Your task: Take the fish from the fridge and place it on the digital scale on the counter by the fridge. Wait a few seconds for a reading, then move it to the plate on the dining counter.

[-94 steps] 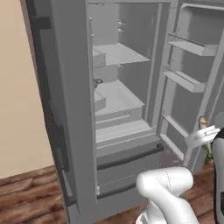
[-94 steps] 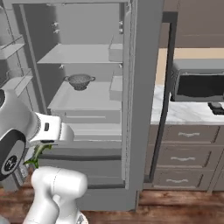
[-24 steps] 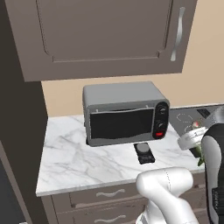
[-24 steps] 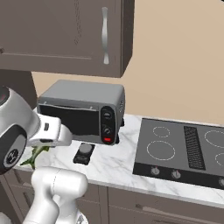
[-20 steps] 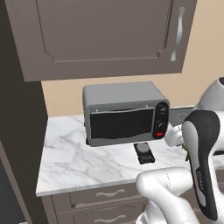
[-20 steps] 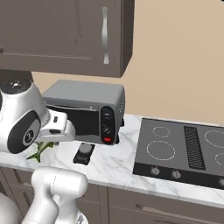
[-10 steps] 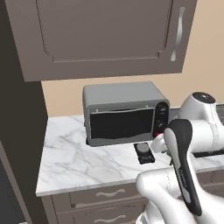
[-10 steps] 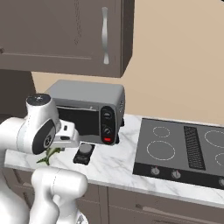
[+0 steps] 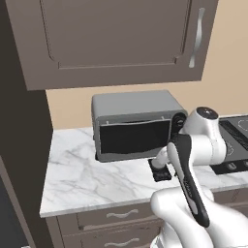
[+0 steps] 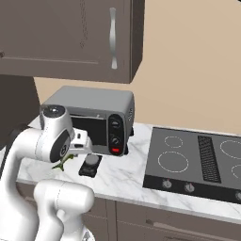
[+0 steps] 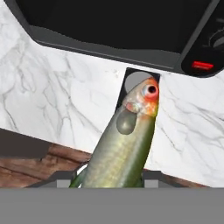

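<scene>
At nine o'clock in your left base view stands the dark side of the fridge, and the counter runs rightward from it, white marble with grey veins over dark drawers with silver handles. Above it hangs a brown wall cabinet. Moving right, the grey toaster oven sits at the back of the counter. Just in front of it, towards five o'clock from its door, you see the digital scale, a small black slab partly covered by the white arm.

In your right base view the same order holds: the arm rises at seven o'clock, the fish hangs olive-green below the hand, its tail at about eight o'clock from the scale. The gripper is clenched on the fish, held above the counter just left of the scale and not resting on it. Further right, at three o'clock, lies a black cooktop set into the marble.

In your hand view the fish runs from six o'clock up to the centre, red-orange head uppermost, overlapping the scale beyond it. The toaster oven's dark door crosses twelve o'clock, a red button at two o'clock.
</scene>
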